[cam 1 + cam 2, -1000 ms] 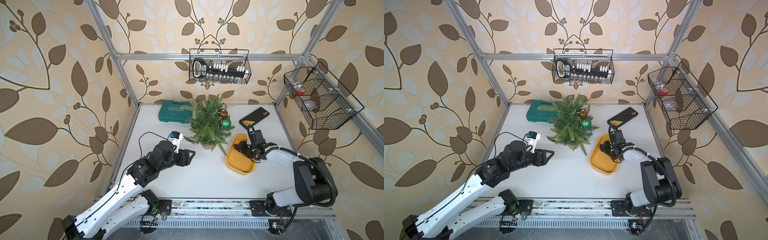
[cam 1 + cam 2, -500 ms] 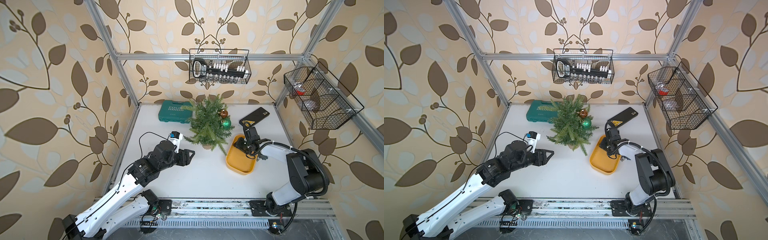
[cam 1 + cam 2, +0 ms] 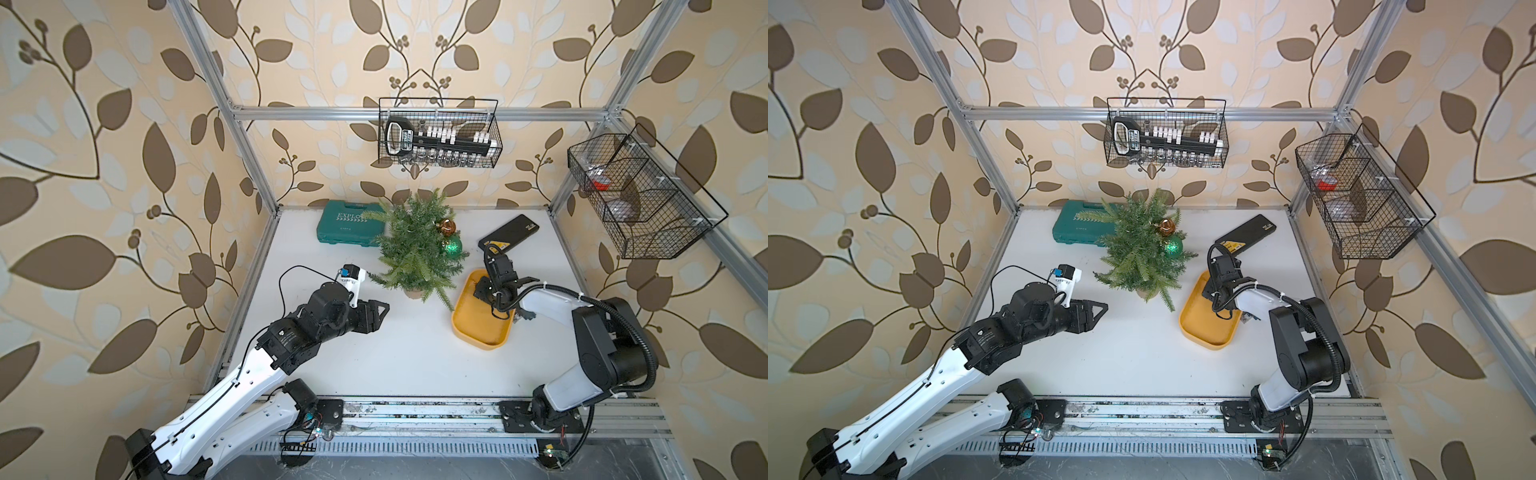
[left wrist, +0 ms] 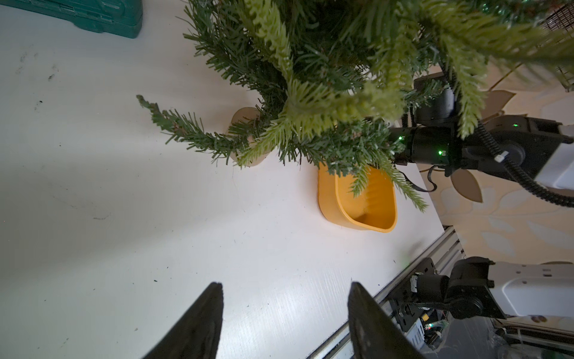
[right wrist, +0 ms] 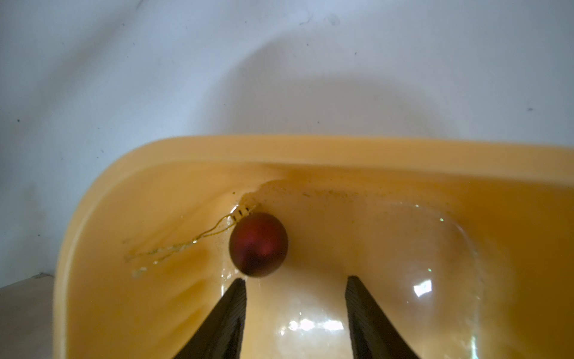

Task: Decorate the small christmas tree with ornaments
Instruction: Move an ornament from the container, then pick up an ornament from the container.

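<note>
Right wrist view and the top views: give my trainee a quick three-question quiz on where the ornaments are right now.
1. True or false: the dark red ornament lies in the yellow tray, just beyond the fingertips of the open right hand, not gripped.
2. Multiple choice: how many ornaments hang on the small christmas tree in both top views? A) one B) two C) three
3. Fill in: the left hand is ___ and holds nothing.
Key: 1 true. 2 B, the amber-gold ornament and the green ornament. 3 open.
</note>
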Action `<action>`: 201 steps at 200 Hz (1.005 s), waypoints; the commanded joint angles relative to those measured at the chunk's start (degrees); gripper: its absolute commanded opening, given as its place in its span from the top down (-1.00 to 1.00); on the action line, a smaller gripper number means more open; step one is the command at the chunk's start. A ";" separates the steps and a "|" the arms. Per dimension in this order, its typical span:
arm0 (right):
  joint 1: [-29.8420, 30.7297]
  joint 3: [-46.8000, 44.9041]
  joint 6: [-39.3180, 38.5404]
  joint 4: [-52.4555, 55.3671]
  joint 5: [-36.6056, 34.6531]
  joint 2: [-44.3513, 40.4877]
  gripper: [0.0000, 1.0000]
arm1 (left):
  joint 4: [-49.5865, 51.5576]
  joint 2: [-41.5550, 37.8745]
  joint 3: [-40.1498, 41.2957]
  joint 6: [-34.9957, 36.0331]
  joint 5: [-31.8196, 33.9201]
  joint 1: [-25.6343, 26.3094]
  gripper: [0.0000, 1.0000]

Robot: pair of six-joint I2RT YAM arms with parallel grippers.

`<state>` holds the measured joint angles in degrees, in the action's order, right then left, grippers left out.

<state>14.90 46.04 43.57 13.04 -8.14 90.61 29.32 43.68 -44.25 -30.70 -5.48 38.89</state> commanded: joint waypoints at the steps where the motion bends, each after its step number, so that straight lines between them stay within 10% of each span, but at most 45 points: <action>1: 0.14 1.48 -2.35 1.44 -0.91 -1.17 -0.02 | -1.34 -0.97 0.52 -0.47 0.61 -0.56 -0.29; 201: -3.03 4.74 -4.15 -3.68 4.00 3.17 0.11 | -1.03 -0.59 0.29 -0.51 0.90 -0.57 -0.29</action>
<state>12.12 49.19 39.18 9.93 -5.13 92.51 29.36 43.24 -43.81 -31.31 -5.48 38.89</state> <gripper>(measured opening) 0.446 0.646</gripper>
